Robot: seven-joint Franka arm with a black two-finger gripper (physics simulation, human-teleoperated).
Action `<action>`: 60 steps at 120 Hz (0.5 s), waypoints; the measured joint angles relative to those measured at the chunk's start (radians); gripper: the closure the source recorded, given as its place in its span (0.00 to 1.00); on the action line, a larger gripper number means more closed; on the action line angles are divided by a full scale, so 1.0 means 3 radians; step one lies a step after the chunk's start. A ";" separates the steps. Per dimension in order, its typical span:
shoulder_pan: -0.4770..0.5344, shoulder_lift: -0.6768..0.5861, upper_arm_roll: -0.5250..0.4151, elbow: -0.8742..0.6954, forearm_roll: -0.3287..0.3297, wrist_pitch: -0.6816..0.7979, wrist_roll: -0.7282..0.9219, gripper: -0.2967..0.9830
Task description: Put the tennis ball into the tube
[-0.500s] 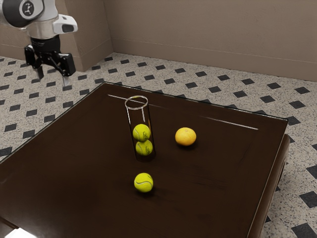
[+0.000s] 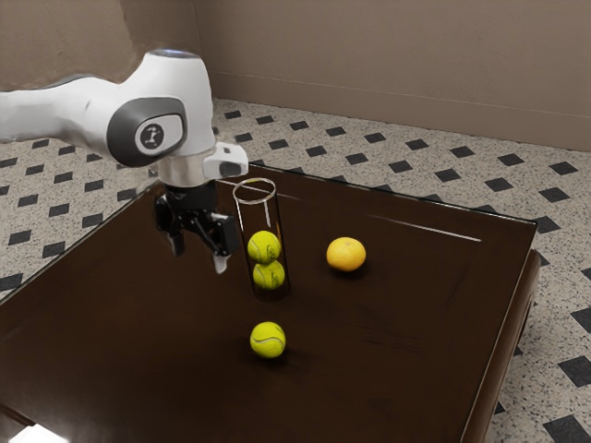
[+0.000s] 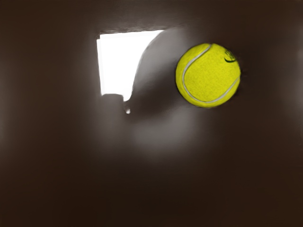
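Black metal fingers (image 2: 221, 263) gape wide, empty; the loose yellow-green felt ball (image 2: 268, 341) lies lower, toward the glossy brown tabletop's (image 2: 416, 369) edge at the exterior view's bottom

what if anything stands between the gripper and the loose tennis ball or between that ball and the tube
Nothing visible stands between my gripper and the loose tennis ball, or between that ball and the tube; the orange sits off both paths.

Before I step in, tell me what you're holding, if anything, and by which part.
Nothing is held: my gripper is open, its fingers apart.
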 joint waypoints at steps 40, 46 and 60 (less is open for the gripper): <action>-0.0198 0.0611 -0.0081 -0.0410 -0.0427 0.0972 -0.0098 0.24; -0.0212 0.0690 -0.0083 -0.0410 -0.0438 0.1061 -0.0108 0.24; -0.0204 0.0831 -0.0084 -0.0410 -0.0454 0.1239 -0.0127 0.23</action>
